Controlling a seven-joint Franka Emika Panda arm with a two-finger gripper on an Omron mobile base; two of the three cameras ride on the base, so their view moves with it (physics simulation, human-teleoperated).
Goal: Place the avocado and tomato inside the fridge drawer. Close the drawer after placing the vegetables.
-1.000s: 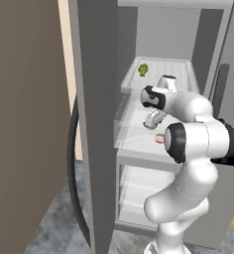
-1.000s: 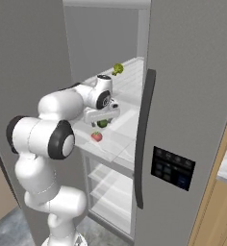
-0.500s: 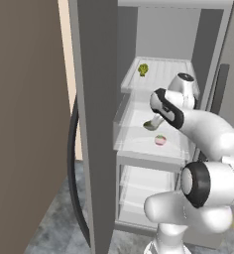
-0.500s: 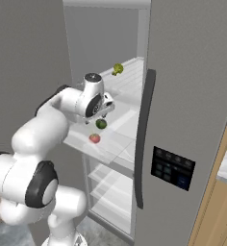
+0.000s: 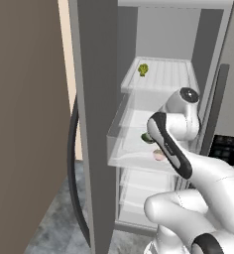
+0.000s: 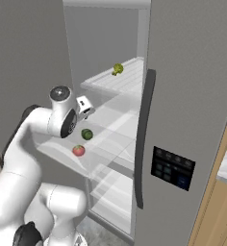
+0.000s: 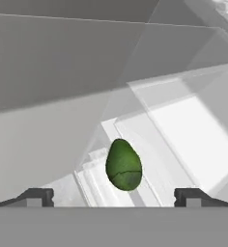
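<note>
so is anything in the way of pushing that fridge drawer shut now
Nothing visible blocks it. The avocado and tomato lie inside the fridge drawer, and the open gripper is above it.

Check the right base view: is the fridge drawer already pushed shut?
No. The fridge drawer stands pulled out from the fridge, with the tomato and the avocado lying inside it.

In the left base view the arm [image 5: 174,149] covers most of the avocado [image 5: 147,138], leaving a dark green sliver, and part of the tomato [image 5: 159,155], which reads as a pale pink blur through the drawer [image 5: 120,146] wall. The yellow-green item [image 5: 143,69] on the shelf [image 5: 173,74] looks like a broccoli floret. The hand view shows both fingertips [image 7: 37,197] above the bottom edge.
</note>
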